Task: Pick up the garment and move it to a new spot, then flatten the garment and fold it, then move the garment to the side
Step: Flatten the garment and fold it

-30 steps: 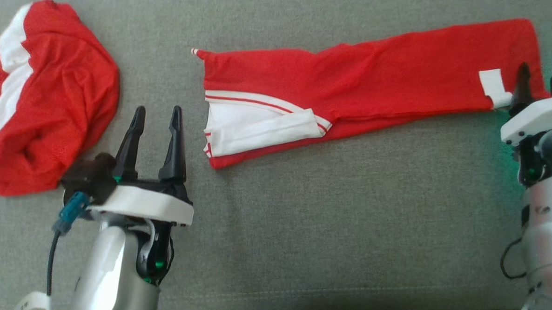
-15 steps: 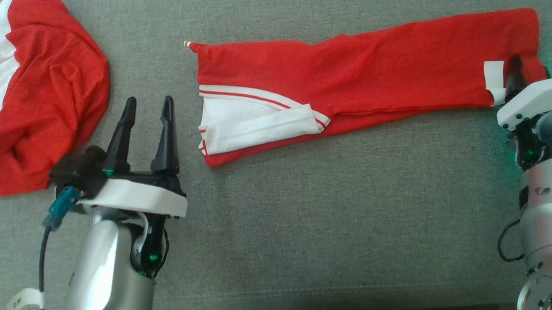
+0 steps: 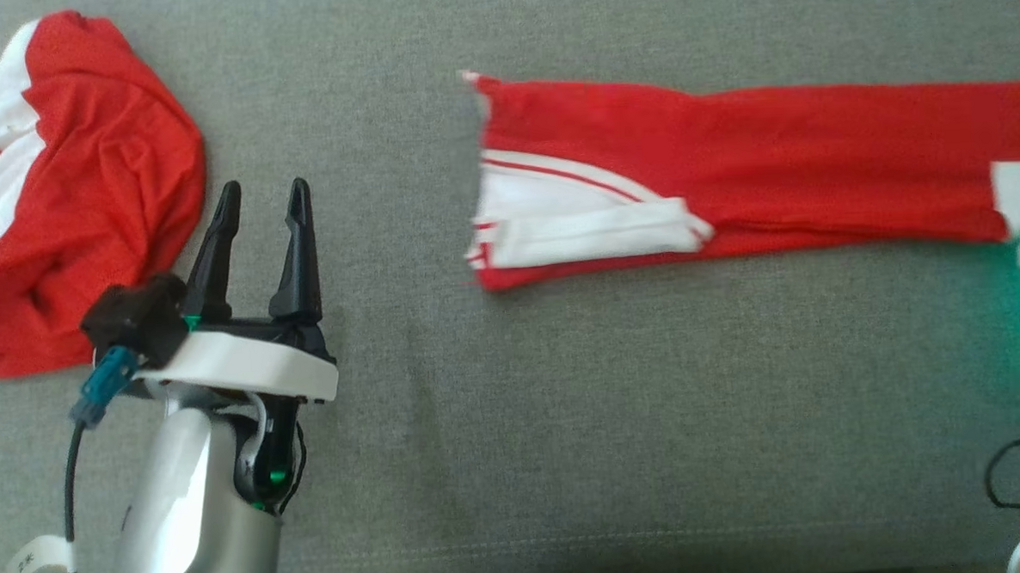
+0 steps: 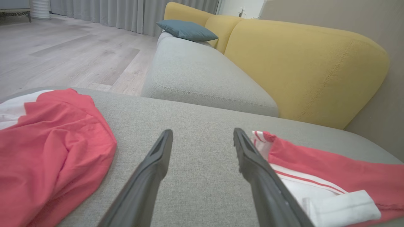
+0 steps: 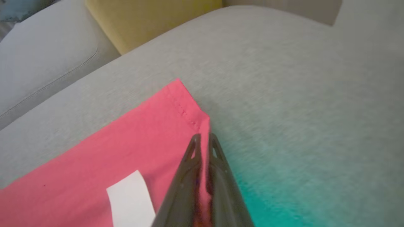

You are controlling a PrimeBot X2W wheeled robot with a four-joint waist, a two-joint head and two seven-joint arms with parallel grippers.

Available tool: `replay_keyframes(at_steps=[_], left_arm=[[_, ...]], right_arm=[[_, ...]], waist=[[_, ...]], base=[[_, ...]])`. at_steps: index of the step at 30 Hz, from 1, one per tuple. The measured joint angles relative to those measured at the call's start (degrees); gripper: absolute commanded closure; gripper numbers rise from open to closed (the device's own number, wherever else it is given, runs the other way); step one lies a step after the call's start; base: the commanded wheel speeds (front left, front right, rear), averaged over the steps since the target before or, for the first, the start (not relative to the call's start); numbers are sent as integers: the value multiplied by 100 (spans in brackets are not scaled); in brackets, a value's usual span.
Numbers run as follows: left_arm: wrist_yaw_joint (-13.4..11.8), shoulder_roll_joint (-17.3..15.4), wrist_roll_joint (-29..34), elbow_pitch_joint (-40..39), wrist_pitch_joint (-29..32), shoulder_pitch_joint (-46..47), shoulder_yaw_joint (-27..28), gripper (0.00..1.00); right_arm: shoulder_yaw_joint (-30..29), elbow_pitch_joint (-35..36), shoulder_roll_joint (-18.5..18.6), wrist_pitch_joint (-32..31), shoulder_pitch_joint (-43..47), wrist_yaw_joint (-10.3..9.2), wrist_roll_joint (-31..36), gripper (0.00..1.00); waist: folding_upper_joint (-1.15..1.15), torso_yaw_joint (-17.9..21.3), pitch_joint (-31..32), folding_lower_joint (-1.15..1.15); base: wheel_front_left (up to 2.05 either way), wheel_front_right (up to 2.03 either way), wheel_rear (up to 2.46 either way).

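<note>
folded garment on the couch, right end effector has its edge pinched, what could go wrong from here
1. The right end effector is shut on a thin strip of the folded garment near its corner, so it may slip out under a pull.
2. The left end effector is open and apart from the garment, so the white-trimmed end lies free, and a one-sided drag could undo the fold.

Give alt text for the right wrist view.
The right gripper is shut on the edge of a flat red garment, near its corner, on a grey cushion. A white patch shows left of the gripper; a yellow backrest sits behind.
</note>
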State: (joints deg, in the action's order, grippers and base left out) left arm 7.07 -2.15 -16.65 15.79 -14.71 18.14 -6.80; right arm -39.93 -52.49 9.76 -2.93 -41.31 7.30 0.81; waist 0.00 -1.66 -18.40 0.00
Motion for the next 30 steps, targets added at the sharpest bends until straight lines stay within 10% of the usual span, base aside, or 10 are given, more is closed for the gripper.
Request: replay_keyframes(at_steps=[12,30], left_arm=[[-1,4,-160,91,0,-144,-13,0],[-204,-1,-506,145,0,-892,-224,0]], right_arm=[[342,65,-571,200,-44,0,238,100],[5167,900,-613,283,617,-1,-3816,100]], waist=[[0,47,554,0],[0,-400,1558,0]], base=[[0,0,0],[0,0,0]])
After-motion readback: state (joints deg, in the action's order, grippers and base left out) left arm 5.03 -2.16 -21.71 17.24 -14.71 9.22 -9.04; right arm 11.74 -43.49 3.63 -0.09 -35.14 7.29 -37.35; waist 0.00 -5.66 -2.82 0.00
